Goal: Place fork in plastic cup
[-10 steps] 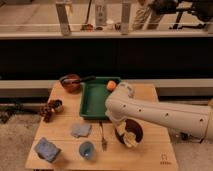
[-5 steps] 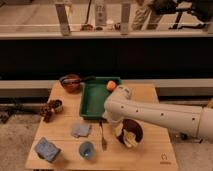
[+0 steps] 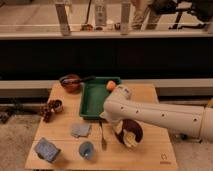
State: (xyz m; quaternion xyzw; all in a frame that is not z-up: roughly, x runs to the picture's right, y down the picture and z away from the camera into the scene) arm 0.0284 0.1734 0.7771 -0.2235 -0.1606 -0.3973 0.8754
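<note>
The fork (image 3: 103,136) lies flat on the wooden table (image 3: 150,150), handle pointing away from me, between the grey-blue cloth (image 3: 80,129) and the dark red bowl (image 3: 131,133). The light-blue plastic cup (image 3: 86,149) stands upright just left of the fork's near end, near the table's front edge. My white arm reaches in from the right. Its gripper (image 3: 105,117) hangs at the arm's left end, just above the fork's far end and at the green tray's front edge. The arm hides most of the gripper.
A green tray (image 3: 95,100) with an orange ball (image 3: 110,85) sits at the back centre. A brown bowl (image 3: 69,83) with a black-handled utensil stands back left. A blue block (image 3: 46,149) is front left. A brown cluster (image 3: 47,110) and a small pot are at the left edge.
My arm's end has moved a little left and down, from over the tray towards the fork's far end. The fork, cup and other objects have not moved.
</note>
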